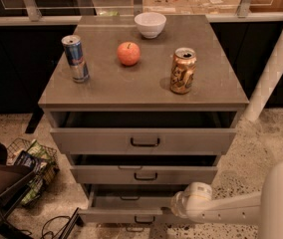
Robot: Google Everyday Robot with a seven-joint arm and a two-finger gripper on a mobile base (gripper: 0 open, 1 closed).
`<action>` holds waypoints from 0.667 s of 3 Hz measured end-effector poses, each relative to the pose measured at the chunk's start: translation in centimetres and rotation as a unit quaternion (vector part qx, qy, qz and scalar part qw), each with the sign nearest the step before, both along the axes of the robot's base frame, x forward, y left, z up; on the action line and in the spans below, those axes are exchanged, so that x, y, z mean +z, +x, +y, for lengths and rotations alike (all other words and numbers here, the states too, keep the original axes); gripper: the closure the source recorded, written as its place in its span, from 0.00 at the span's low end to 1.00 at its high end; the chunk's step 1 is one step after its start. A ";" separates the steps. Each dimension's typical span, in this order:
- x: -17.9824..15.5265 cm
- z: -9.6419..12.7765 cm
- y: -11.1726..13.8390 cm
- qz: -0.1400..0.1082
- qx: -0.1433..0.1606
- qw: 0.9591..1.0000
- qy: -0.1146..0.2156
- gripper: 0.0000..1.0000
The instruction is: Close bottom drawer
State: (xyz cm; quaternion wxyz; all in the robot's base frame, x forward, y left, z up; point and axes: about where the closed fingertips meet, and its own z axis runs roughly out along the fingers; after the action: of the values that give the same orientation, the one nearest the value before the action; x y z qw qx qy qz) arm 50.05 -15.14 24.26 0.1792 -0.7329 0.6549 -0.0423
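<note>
The step in hand is the push that sends the bottom drawer (112,215) home, and it goes best as a straight, level shove along the runners, square to the cabinet (57,114), with the contact kept low on the flat front and close to the small dark handle (145,219). A push far off to one side could rack the drawer and jam it. The drawer stands pulled out further than the middle drawer (181,175) and the top drawer (191,141) above it, both of which also sit a little proud, so the arm should stay beneath them and not catch the middle front on the way in. A steady pace seems wise, since a slam might shake the blue can (75,59), the apple (128,53), the gold can (183,70) and the white bowl (150,24) on the worktop (131,88). The gripper (167,214) comes in from the lower right on its white arm (231,210) and sits at the drawer's front edge, just right of the handle and apparently against the front panel. The jaws are closed, but I cannot tell whether they have hold of anything. The drawer front lies directly ahead of the jaws, its grey inside open behind it, with the handle just to their side.
</note>
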 end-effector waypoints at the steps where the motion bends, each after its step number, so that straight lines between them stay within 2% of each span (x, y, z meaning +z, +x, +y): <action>1: 6.3 1.3 -1.2 -0.036 -0.003 0.999 -0.038 1.00; 2: 10.4 0.8 -3.1 -0.037 -0.001 0.993 -0.111 1.00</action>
State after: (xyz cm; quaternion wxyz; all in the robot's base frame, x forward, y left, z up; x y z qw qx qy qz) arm 46.96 -14.37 34.68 0.1212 -0.7454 0.6400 -0.1420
